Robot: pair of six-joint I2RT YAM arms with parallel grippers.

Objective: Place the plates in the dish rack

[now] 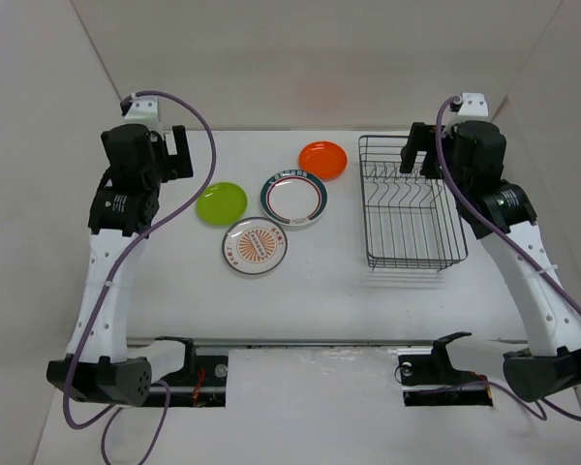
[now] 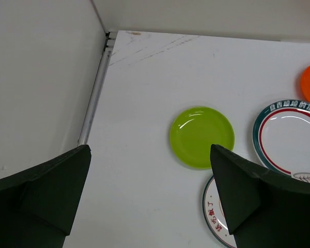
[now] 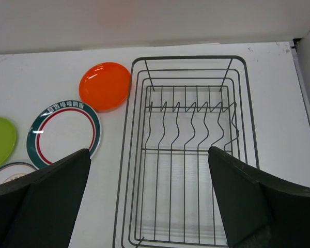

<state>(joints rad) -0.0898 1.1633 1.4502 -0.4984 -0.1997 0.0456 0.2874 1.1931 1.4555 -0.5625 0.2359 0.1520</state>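
Note:
Four plates lie flat on the white table left of the dish rack (image 1: 413, 263): a lime-green one (image 1: 221, 203), an orange one (image 1: 322, 159), a larger white one with a green-red rim band (image 1: 294, 199) and one with a sunburst centre (image 1: 255, 245). The black wire rack (image 3: 188, 57) holds nothing. My left gripper (image 1: 179, 153) hangs open above the table, left of the lime-green plate (image 2: 201, 137). My right gripper (image 1: 419, 155) hangs open over the rack's far end. Nothing sits between either pair of fingers (image 2: 150, 150) (image 3: 149, 151).
Grey walls close in the table on the left, back and right. A metal strip (image 2: 95, 93) runs along the left wall's foot. The two arm bases (image 1: 116, 380) (image 1: 542, 373) sit at the near edge.

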